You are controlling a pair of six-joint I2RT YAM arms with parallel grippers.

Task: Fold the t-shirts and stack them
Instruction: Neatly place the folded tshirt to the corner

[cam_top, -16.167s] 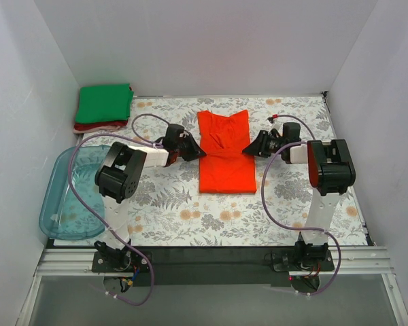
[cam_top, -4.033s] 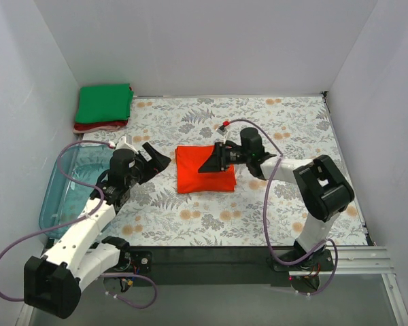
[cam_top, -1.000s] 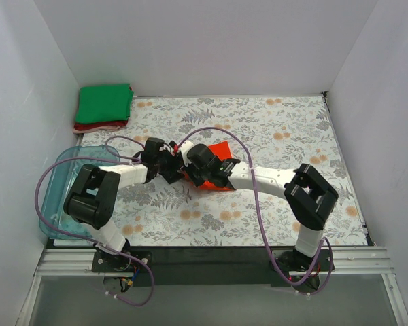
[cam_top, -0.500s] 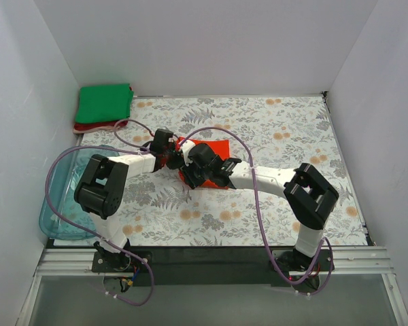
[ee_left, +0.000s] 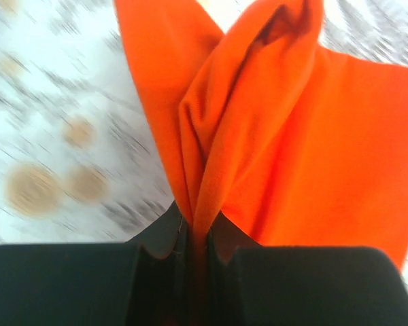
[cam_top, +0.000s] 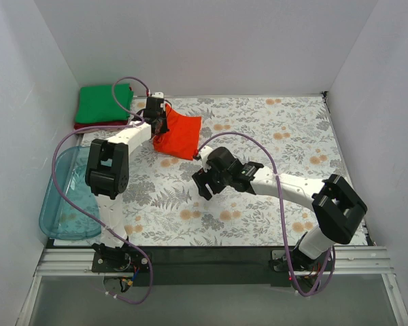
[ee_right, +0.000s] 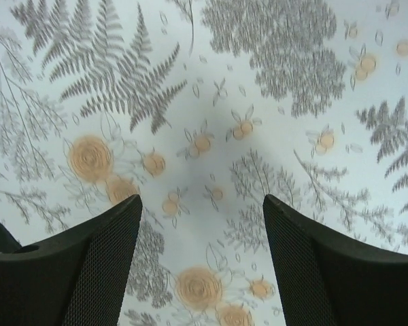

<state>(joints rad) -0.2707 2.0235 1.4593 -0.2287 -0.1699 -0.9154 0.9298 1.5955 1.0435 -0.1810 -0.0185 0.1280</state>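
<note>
The floral-print table is carrying everything, and both arms are reaching over it. At its left edge the clear blue tub is sitting with the leaf pattern showing through its floor; the left arm is crossing in front of its right rim and hiding part of it.

The orange-red t-shirt is hanging bunched over the far left part of the table, just right of the folded stack. Whether its lower corner is touching the table is not clear from above. In the far left corner the green t-shirt is lying folded on the dark red t-shirt, of which only a thin edge is showing.

The left end effector is clamping a pinched ridge of the orange-red cloth between nearly closed jaws; the table behind is blurring in that wrist view. The right end effector is hovering over bare print near the table's middle, jaws spread wide, holding nothing, close to the shirt.
</note>
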